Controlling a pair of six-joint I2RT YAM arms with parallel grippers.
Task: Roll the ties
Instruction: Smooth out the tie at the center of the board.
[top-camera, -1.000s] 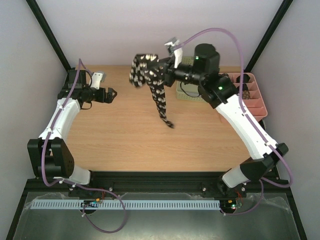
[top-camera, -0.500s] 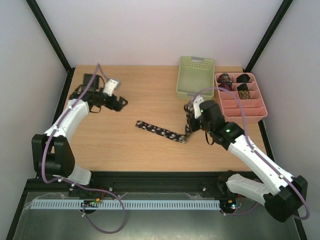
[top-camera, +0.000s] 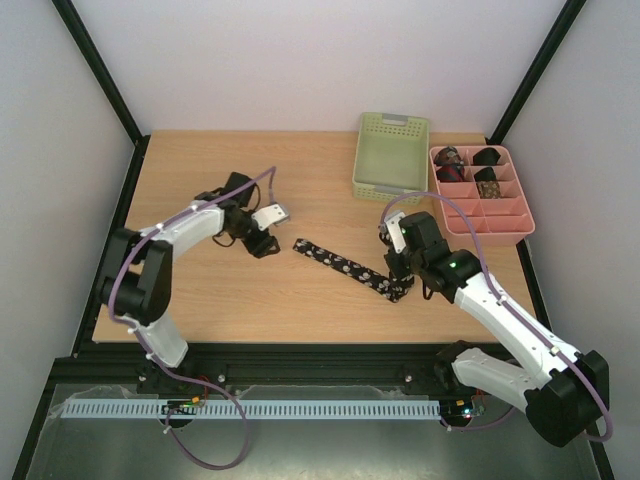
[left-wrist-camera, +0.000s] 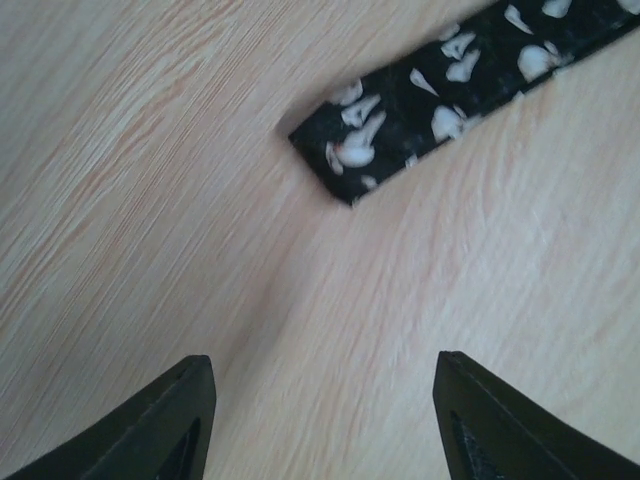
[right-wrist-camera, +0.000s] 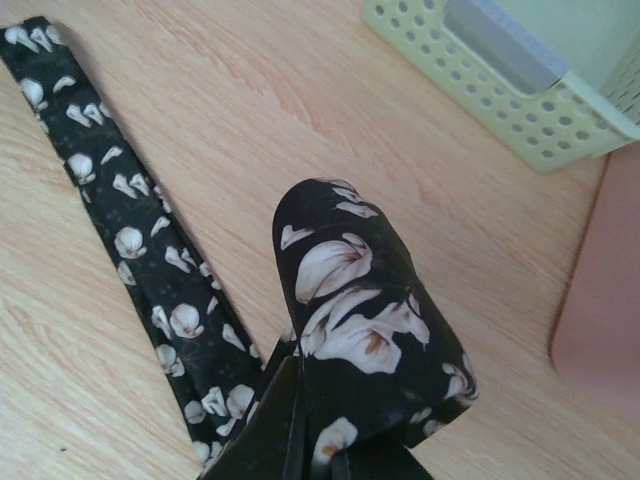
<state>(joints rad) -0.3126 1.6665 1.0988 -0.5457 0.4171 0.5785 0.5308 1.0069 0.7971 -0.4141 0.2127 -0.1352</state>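
Observation:
The long black tie with pale flowers (top-camera: 345, 267) lies diagonally on the table. My right gripper (top-camera: 397, 268) is shut on its wide end, which folds up over the fingers in the right wrist view (right-wrist-camera: 365, 300); the gripper (right-wrist-camera: 315, 420) sits low in that view. The rest of the strip (right-wrist-camera: 130, 220) lies flat to the left. My left gripper (top-camera: 268, 242) is open and empty, just left of the narrow end (left-wrist-camera: 400, 120); its fingers (left-wrist-camera: 185, 420) straddle bare wood short of the tip. Rolled ties in dark red (top-camera: 449, 160), black (top-camera: 488, 157) and brown (top-camera: 487, 186) sit in the tray.
A pink compartment tray (top-camera: 495, 220) stands at the back right, its edge also in the right wrist view (right-wrist-camera: 600, 300). An empty green basket (top-camera: 390, 160) stands to its left, close behind the right gripper (right-wrist-camera: 520, 80).
The tie hung in the air from the right gripper a second ago; it now lies flat, shifted slightly right. The left gripper has swung from the back left to the tie's narrow end.

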